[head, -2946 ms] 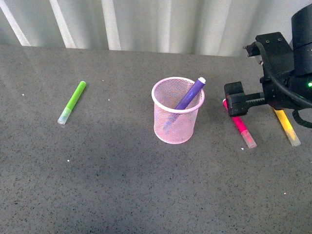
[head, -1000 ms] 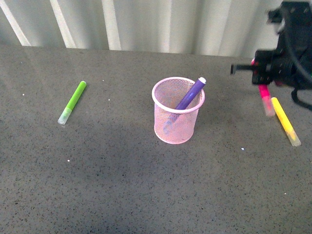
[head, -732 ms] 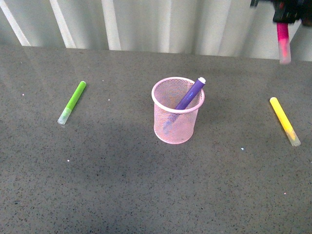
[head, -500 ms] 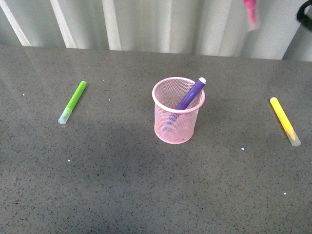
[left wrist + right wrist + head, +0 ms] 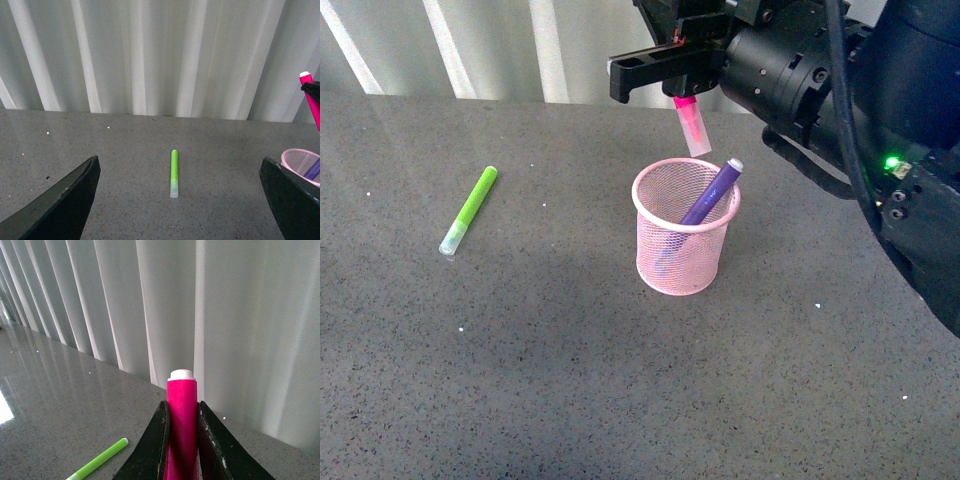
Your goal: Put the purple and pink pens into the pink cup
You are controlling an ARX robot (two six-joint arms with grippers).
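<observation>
R jaws on pink pen (image 5: 692, 126), purple pen (image 5: 712, 190) in pink cup (image 5: 678, 262)

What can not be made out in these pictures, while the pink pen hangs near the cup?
Front view: the lower end of the purple pen, veiled by the mesh of the pink cup.
Right wrist view: the lower end of the pink pen, hidden between the fingers of the right claw; the cup is out of frame.
Left wrist view: most of the cup, cut off by the picture's edge.
</observation>
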